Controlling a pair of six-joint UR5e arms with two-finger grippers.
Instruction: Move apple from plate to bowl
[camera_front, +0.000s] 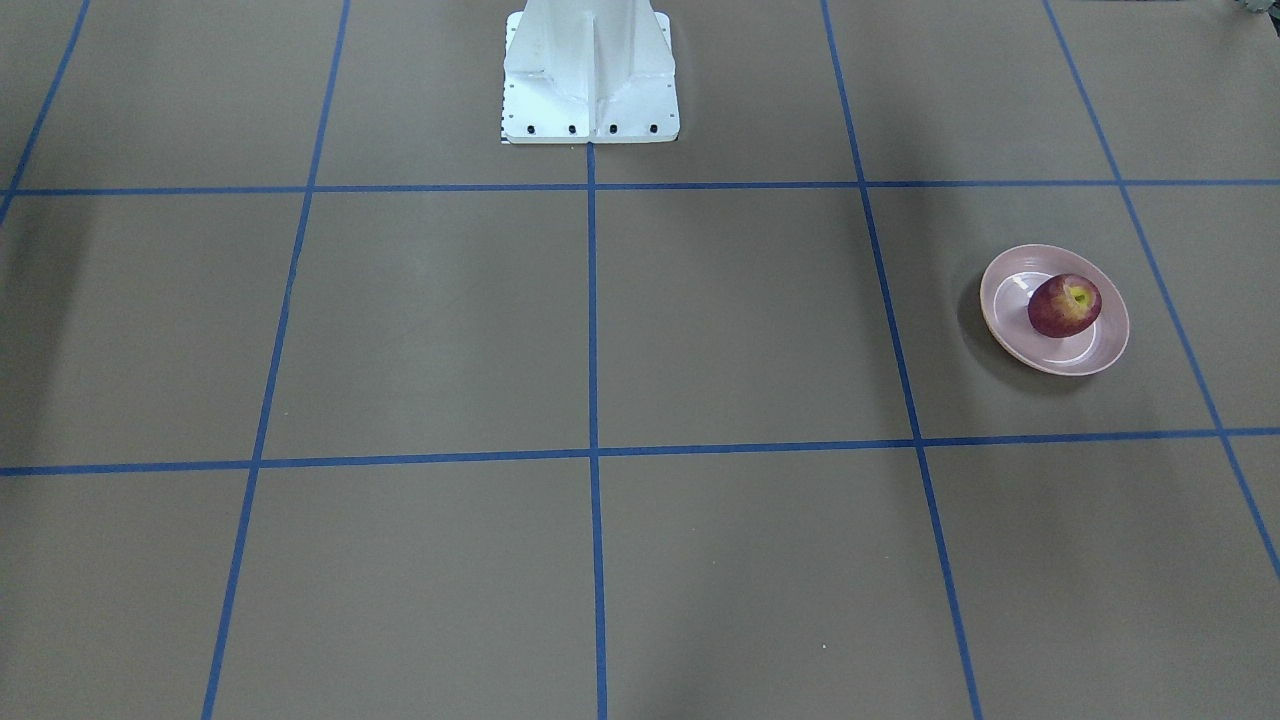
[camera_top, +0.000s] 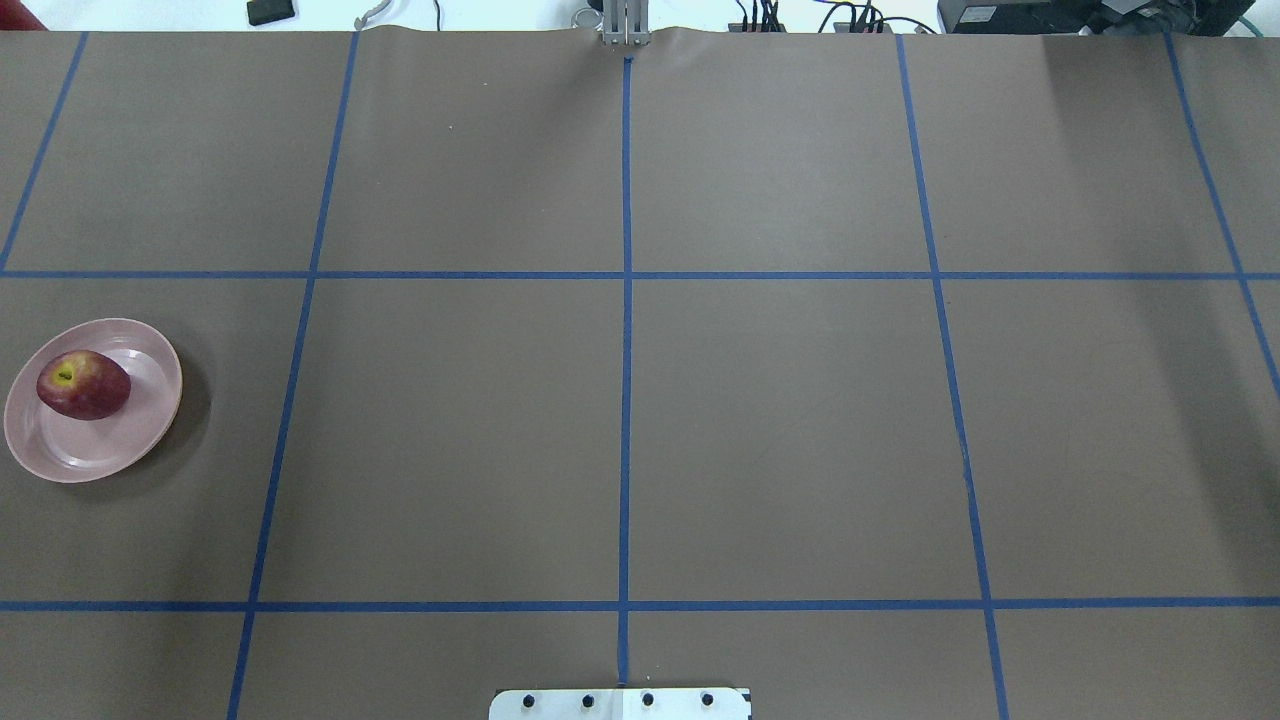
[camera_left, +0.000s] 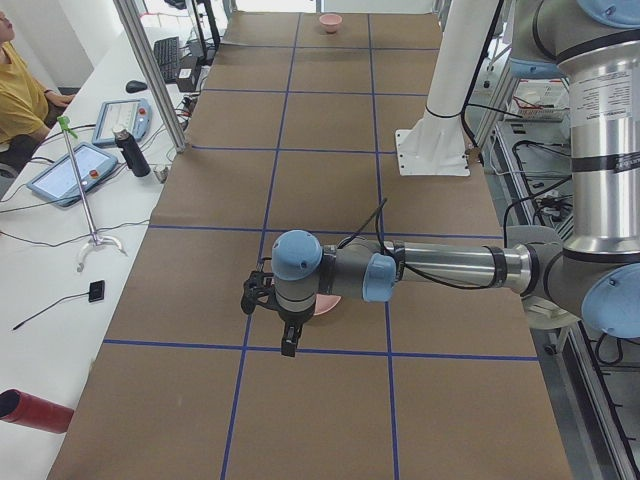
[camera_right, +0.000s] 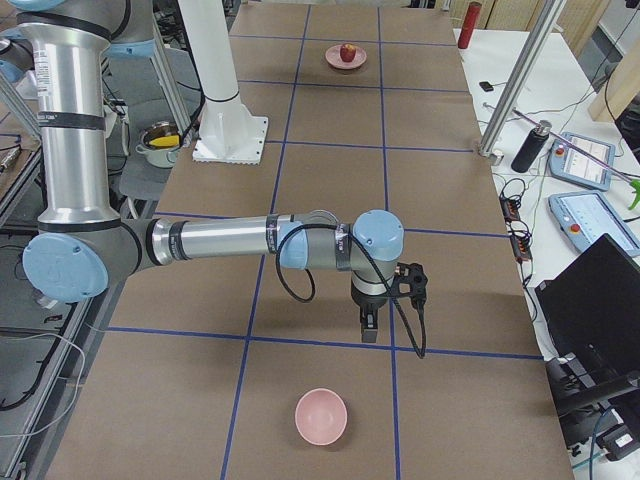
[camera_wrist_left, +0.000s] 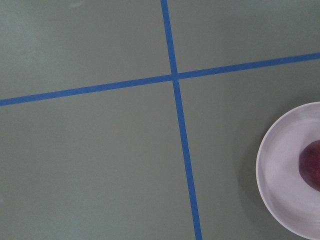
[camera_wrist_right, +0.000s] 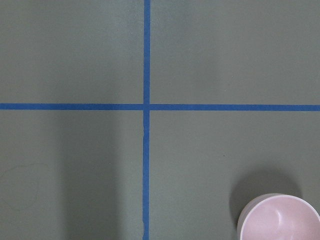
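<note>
Bright, even light; soft shadow at 8 o'clock of the shallow pale pink plate (camera_front: 1090, 352); focus sharp throughout.

left arm (camera_left: 450, 265): silver tube, blue caps | right arm (camera_right: 210, 240): same, black cable | pedestal (camera_front: 590, 80): white

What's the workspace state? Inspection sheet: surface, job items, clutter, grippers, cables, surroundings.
Surface: brown table with a blue tape grid; white robot pedestal at mid-edge.
Job's things: apple sits on plate at the robot's left end; bowl empty, at the right end.
Clutter: nothing seen.
Grippers: left gripper hangs above the table beside the plate, right gripper near the bowl; open or shut cannot be told.
Cables: black cable loops off the right wrist; second cable off the left.
Surroundings: side bench with tablets, bottle, seated operator.
</note>
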